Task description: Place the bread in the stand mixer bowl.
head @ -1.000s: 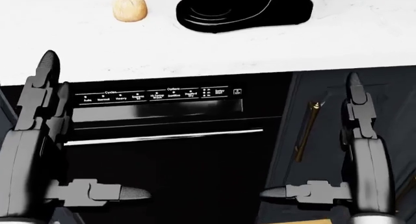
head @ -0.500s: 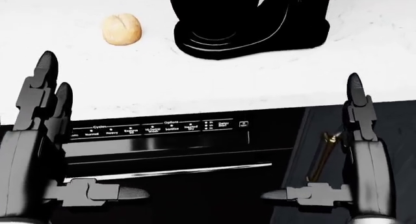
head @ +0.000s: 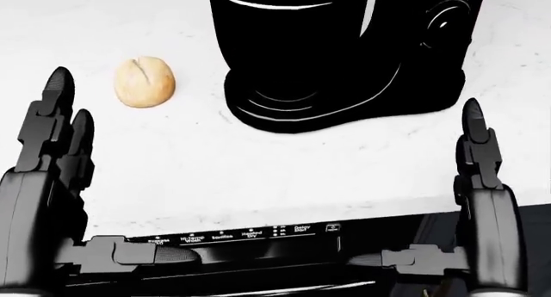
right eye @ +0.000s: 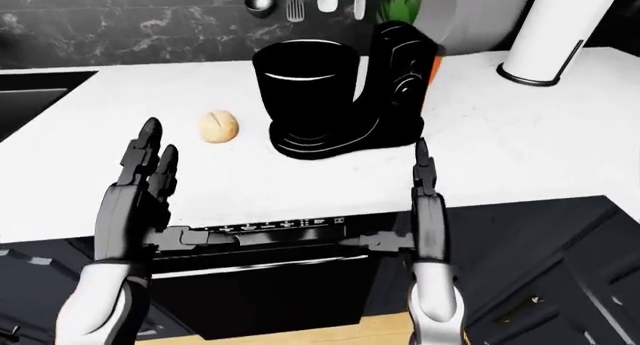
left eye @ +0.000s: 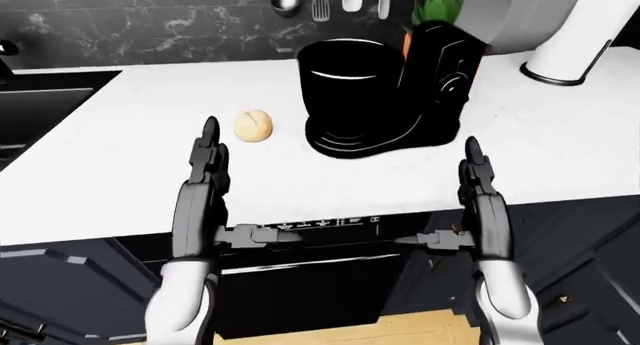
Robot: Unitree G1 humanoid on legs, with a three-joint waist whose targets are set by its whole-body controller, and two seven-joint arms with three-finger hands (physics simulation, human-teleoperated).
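1. Small round pale-brown bread roll [head: 145, 82] — lies bare on the white speckled stone counter [head: 284, 168], toward the upper left of the head view, well clear of the counter's near edge, just left of the mixer's base and not touching it.
2. Glossy black stand mixer [left eye: 385, 90] — stands upright on the counter to the right of the roll; its black cylindrical bowl [right eye: 305, 90] sits on the left side of the base, with the mixer's column rising on the right.
3. My left hand [head: 53, 181], dark grey, three-fingered — fingers straight and apart, pointing toward the counter's far edge, thumb turned inward; it holds nothing and hovers at the counter's near edge, short of the roll.
4. My right hand [head: 478, 194], same build — fingers extended, thumb inward, holding nothing, at the near edge below the mixer's right side.
5. Black dishwasher control panel [head: 241, 235] — a strip of white labels under the counter's near edge, between my two hands.
6. White cylindrical stand [right eye: 550, 37] — far right corner of the counter.
7. Hanging metal utensils [left eye: 320, 0] — on the dark marbled wall above the far edge.
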